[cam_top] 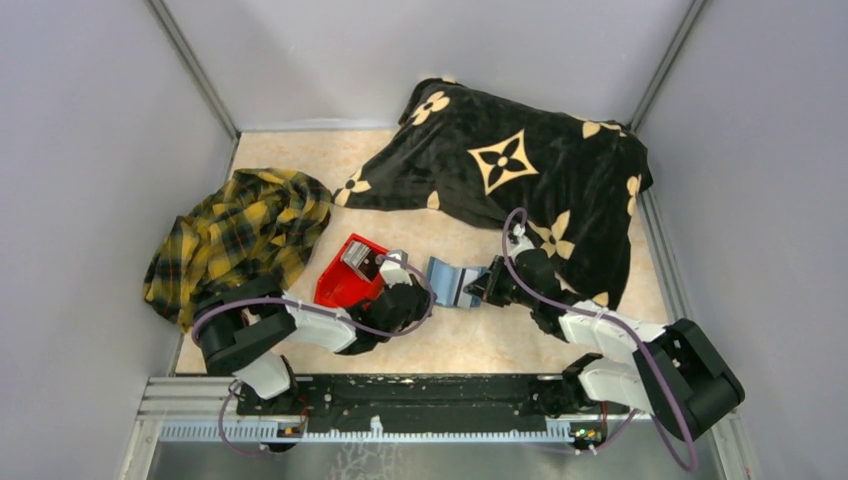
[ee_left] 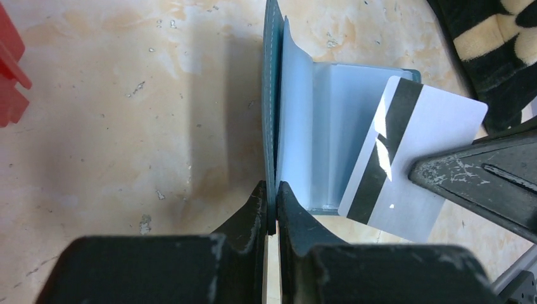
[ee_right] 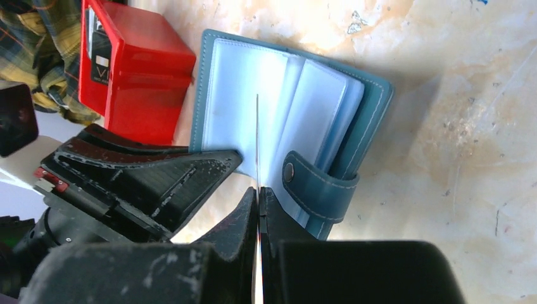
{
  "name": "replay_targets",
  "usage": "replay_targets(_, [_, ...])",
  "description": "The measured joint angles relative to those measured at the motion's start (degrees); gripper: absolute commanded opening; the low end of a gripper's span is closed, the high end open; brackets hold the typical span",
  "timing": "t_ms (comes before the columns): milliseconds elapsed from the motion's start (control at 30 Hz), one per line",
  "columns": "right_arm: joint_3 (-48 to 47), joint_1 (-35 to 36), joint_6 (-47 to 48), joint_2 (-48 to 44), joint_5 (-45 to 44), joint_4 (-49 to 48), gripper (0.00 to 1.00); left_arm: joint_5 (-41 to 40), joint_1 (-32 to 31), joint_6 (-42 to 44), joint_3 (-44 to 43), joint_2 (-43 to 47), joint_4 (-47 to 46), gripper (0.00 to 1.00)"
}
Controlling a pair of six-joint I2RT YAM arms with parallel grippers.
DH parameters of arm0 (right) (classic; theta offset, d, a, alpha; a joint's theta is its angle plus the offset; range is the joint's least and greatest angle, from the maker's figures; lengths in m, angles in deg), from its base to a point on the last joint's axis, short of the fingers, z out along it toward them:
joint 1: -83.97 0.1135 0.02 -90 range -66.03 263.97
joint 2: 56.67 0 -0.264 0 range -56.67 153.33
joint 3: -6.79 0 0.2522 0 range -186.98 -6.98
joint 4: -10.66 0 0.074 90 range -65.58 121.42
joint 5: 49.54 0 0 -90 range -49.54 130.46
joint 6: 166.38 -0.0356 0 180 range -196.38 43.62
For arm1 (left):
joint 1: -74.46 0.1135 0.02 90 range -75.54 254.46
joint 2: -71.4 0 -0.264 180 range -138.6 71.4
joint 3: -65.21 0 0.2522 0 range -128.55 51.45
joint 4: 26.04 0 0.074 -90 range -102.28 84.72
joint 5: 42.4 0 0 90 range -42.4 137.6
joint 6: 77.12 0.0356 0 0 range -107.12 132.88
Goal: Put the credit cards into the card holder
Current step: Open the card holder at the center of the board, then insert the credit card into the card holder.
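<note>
The teal card holder (cam_top: pixel 452 282) lies open on the table between my grippers, its pale blue slots facing up (ee_right: pixel 240 95). My left gripper (ee_left: pixel 271 193) is shut on the holder's teal cover edge (ee_left: pixel 272 95) and holds that flap upright. My right gripper (ee_right: pixel 258 193) is shut on a credit card (ee_right: pixel 257 139), seen edge-on there. In the left wrist view this card (ee_left: pixel 411 158) is silvery white with a black stripe, and its corner overlaps the holder's pockets (ee_left: pixel 316 126). More cards (cam_top: pixel 357 258) stand in the red bin (cam_top: pixel 338 285).
The red bin (ee_right: pixel 145 69) is just left of the holder, close to my left arm. A yellow plaid cloth (cam_top: pixel 240 235) lies at the left. A black blanket with tan flowers (cam_top: pixel 510 170) covers the back right. Grey walls close in the table.
</note>
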Motion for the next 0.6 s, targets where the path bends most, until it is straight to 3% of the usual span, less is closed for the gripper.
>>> replay_targets(600, [1.6,-4.0,-3.7,13.2,7.0,-14.1,0.0,0.4,0.4,-2.6,-2.1,-1.2,4.2,0.06])
